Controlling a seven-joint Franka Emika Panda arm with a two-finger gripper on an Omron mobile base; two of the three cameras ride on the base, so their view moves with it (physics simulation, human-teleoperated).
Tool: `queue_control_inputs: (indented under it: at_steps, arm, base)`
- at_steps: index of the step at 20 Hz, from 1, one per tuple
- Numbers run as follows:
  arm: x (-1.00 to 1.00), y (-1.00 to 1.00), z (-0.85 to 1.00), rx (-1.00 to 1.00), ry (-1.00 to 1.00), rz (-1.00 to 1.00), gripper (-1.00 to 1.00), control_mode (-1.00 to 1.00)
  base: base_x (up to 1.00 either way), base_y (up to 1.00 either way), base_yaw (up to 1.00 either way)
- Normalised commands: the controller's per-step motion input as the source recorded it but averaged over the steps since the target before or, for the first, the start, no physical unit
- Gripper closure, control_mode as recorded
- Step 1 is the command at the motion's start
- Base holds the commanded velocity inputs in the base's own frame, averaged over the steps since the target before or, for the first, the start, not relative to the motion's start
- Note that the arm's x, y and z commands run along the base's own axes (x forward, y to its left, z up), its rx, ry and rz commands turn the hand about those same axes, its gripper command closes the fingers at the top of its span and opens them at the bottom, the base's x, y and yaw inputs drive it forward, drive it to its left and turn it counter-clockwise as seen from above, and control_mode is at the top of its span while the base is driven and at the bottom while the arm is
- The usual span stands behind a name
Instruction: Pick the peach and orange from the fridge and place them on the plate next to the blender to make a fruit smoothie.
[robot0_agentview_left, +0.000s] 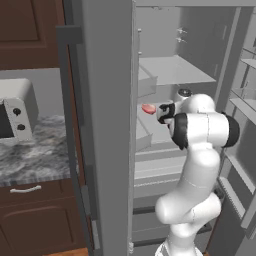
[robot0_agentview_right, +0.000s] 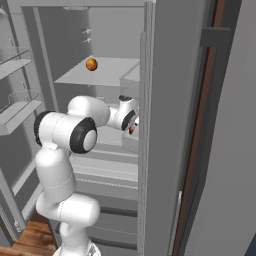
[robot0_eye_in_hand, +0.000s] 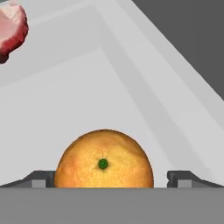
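The fridge (robot0_agentview_left: 175, 70) stands open with my arm reaching inside. The peach (robot0_eye_in_hand: 104, 159), yellow-orange with a green stem dot, rests on a pale shelf between my fingertips (robot0_eye_in_hand: 43, 178). My gripper (robot0_eye_in_hand: 111, 180) is open around it, with a small gap on the right side. From the base my gripper (robot0_agentview_left: 161, 112) sits at mid-shelf height, and a sliver of the peach (robot0_agentview_right: 131, 130) shows beside the hand (robot0_agentview_right: 131, 120). The orange (robot0_agentview_right: 91, 64), a deep orange ball, lies on the shelf above. The plate and the blender are out of view.
A red piece of meat (robot0_agentview_left: 148, 109) (robot0_eye_in_hand: 11, 30) lies on the same shelf, just past the peach. The fridge door (robot0_agentview_left: 107, 125) stands left of the arm and door racks (robot0_agentview_right: 17, 112) hang on the other side. A white microwave (robot0_agentview_left: 15, 112) stands on the marble counter (robot0_agentview_left: 35, 160).
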Motion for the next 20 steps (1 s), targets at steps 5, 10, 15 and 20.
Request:
queue_control_inputs:
  at_steps: [5, 10, 15, 20]
  arm:
    - [-0.26, 0.00, -0.75, 0.00, 0.00, 0.00, 1.00, -1.00]
    - [-0.01, 0.00, -0.28, 0.00, -0.02, 0.00, 1.00, -1.00]
    - [-0.21, 0.00, 0.00, 0.00, -0.04, 0.00, 1.00, -1.00]
    - [-0.76, 0.00, 0.06, 0.00, -0.33, 0.00, 1.00, -1.00]
  base:
    - [0.00, 0.00, 0.00]
    - [0.00, 0.00, 0.00]
    - [0.00, 0.00, 0.00]
    - [0.00, 0.00, 0.00]
